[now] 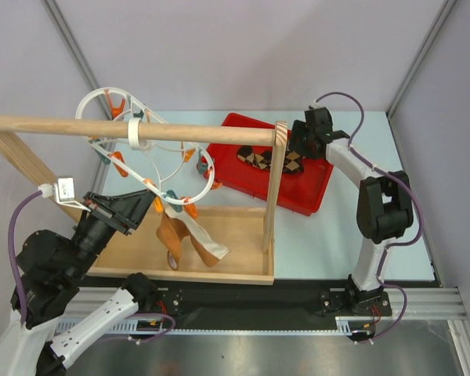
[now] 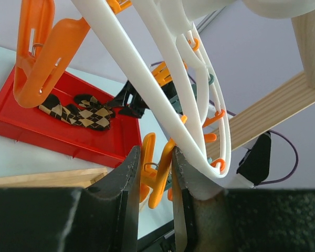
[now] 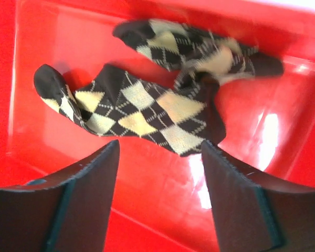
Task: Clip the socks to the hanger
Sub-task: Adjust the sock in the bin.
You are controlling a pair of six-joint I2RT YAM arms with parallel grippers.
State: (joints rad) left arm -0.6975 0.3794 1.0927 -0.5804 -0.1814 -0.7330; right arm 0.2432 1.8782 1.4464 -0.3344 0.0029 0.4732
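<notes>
Two argyle socks (image 1: pixel 270 160) lie in the red tray (image 1: pixel 313 194). In the right wrist view the nearer sock (image 3: pixel 142 113) lies just beyond my fingertips, and the second sock (image 3: pixel 199 50) is behind it. My right gripper (image 3: pixel 160 149) is open and empty, low over the tray floor (image 3: pixel 163 210); in the top view the right gripper (image 1: pixel 293 147) is at the socks. The white wavy hanger (image 1: pixel 211 175) hangs from the wooden rod (image 1: pixel 188 131). My left gripper (image 2: pixel 155 163) is shut on an orange clip peg (image 2: pixel 157 181) at the hanger's lower rim (image 2: pixel 199 157); in the top view the left gripper (image 1: pixel 152 205) is at that spot.
An orange-brown and cream fabric piece (image 1: pixel 189 239) hangs below the hanger, over the wooden base (image 1: pixel 219 270). A wooden post (image 1: pixel 274 188) stands between the hanger and the tray. A slanted wooden bar (image 1: pixel 16 160) is at the left.
</notes>
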